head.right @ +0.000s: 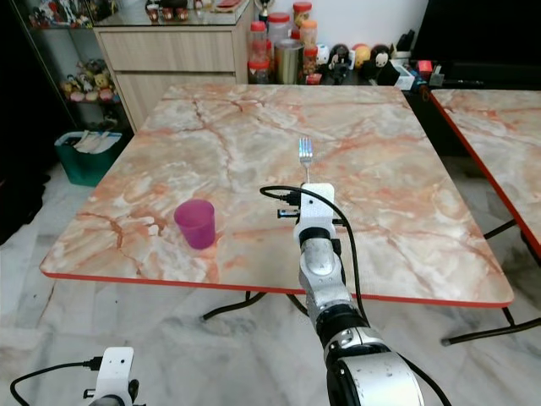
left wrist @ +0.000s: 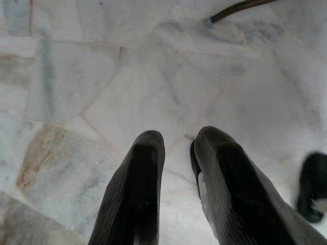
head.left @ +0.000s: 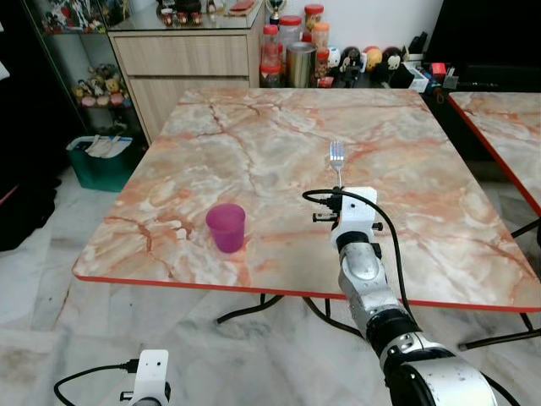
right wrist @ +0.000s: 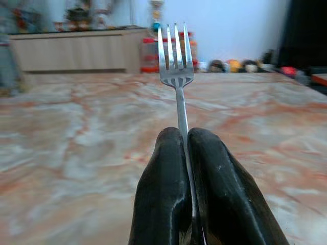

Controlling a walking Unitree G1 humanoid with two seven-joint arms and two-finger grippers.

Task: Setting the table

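A square marble-patterned table (head.left: pixel 254 135) with a red edge is shown on a pale marble floor (left wrist: pixel 102 76). At the room's left a green bin (head.left: pixel 100 165) is seen, then a wooden cabinet (head.left: pixel 182 72) and red-lidded jars (head.left: pixel 292 38) beyond the table's far edge; no writing is legible. The left gripper (left wrist: pixel 176 168), slightly parted and holding nothing, is hung over the floor. A pink cup (head.left: pixel 226 227) is stood near the table's near edge. The right gripper (right wrist: pixel 185 153) is clenched on a fork (right wrist: pixel 176 66), tines outward, over the table's middle.

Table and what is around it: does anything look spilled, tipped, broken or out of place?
Nothing stands out. The pink cup stands upright on the marble table, and the right gripper holds the fork over it, tines forward.
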